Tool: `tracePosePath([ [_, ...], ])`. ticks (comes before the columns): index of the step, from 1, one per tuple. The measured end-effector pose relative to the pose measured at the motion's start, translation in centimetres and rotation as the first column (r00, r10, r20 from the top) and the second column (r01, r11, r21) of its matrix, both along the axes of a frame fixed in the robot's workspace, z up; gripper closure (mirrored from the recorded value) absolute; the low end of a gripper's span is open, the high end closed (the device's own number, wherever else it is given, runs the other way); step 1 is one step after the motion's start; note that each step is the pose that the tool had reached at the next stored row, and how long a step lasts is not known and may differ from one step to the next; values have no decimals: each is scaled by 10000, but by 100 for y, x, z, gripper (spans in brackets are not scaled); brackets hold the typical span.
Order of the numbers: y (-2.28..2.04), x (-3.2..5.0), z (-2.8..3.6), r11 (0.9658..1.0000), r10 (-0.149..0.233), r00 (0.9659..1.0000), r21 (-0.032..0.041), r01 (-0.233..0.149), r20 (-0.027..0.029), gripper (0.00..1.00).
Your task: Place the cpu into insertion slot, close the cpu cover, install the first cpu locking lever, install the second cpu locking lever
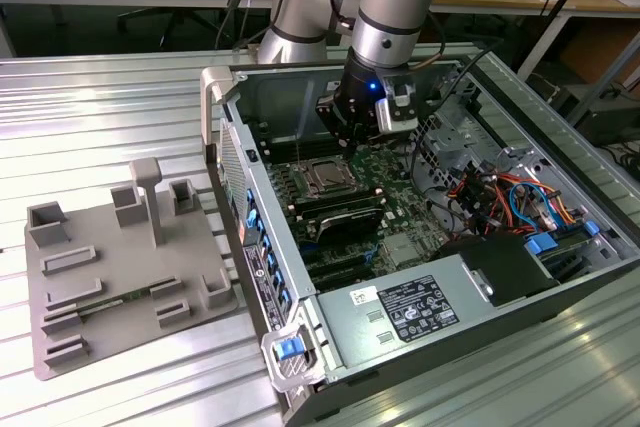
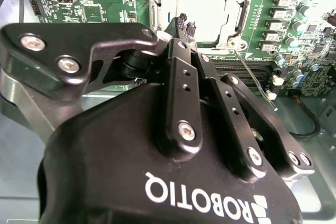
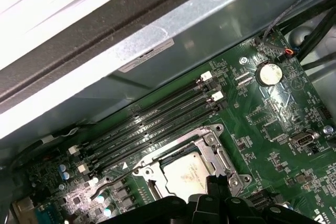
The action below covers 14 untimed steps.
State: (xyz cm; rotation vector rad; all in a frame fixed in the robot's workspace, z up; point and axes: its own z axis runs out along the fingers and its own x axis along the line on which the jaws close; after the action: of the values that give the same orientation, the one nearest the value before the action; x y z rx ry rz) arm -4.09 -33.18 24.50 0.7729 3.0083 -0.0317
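Note:
The cpu (image 2: 206,14) lies in the insertion slot (image 1: 325,179) on the green board, its pale metal top showing through the window of the cpu cover (image 2: 155,4). The cover lies flat over it. My gripper (image 2: 187,24) hangs just above one edge of the socket, shut with nothing between the fingers. In the first wrist view the cpu (image 3: 184,176) and cover (image 3: 212,142) sit right by the fingertips (image 3: 214,183). A thin wire locking lever (image 2: 254,80) slants out from the socket's corner, away from the frame. In the exterior view the gripper (image 1: 352,137) is over the socket's far side.
Long black memory slots (image 3: 152,124) run beside the socket, close to the case wall (image 3: 173,30). A grey power supply box (image 1: 400,312) fills the case's near end, and coloured cables (image 1: 510,197) lie at the exterior view's right. A grey fixture tray (image 1: 120,267) sits outside the case.

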Motion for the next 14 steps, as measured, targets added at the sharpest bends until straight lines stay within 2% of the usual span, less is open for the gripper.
tracePosePath([
  [14,0,0,0,9991,430,9991,0,-430,0,89],
])
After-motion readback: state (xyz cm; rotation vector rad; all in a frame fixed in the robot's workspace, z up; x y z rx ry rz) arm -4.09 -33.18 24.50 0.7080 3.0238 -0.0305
